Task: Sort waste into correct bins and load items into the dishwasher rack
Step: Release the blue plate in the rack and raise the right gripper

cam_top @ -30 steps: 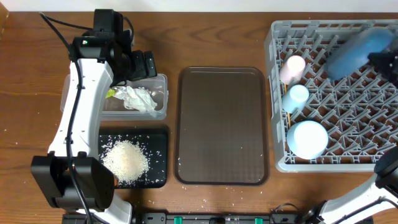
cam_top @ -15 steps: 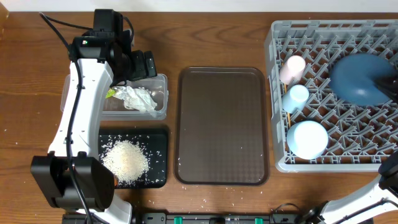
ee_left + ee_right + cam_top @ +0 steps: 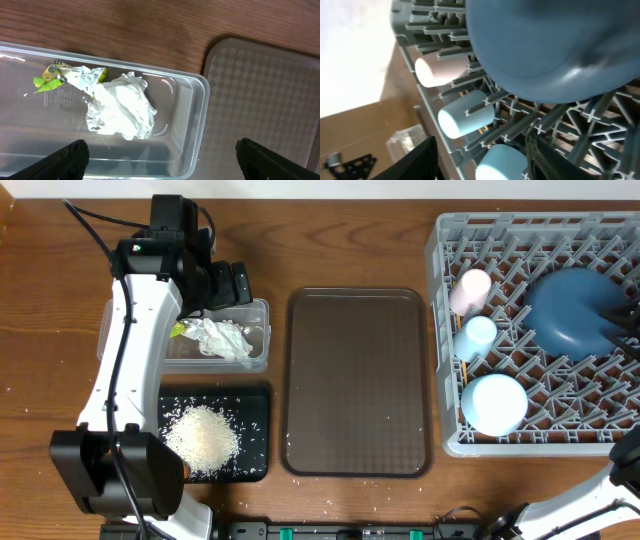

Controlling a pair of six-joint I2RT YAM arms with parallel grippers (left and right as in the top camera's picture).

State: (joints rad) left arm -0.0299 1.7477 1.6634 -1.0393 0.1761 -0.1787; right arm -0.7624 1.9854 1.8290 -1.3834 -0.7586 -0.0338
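Overhead first. My right pincer (image 3: pixel 625 315) sits at the table's right edge, against the rim of the blue plate (image 3: pixel 570 312). The plate is down among the pegs in the far half of the dishwasher rack (image 3: pixel 520 444). The pink cup (image 3: pixel 470 290), light-blue cup (image 3: pixel 479 335) and bowl (image 3: pixel 494 403) line the rack's left wall. This looks like the seating of the plate, late in the job. The rice (image 3: pixel 203 438) is heaped in the black tray (image 3: pixel 255 405) by the near-left corner. A few grains lie loose along the near edge.

Left wrist now. My left pincer (image 3: pixel 161 147) hangs spread wide and empty over the clear tub (image 3: pixel 200 115). The paper scraps (image 3: pixel 122 107) and the wrapper (image 3: pixel 65 77) lie inside it.

Right wrist. The plate fills the top and pegs crowd under it. The fingers (image 3: pixel 420 160) show low in the frame, and they are opening to let go of the rim.

Next, I reckon, the plate must stand unaided before I lift straight up. The pegs and cups hem me in to the left, and the open room is above and over the brown serving tray (image 3: pixel 355 380).
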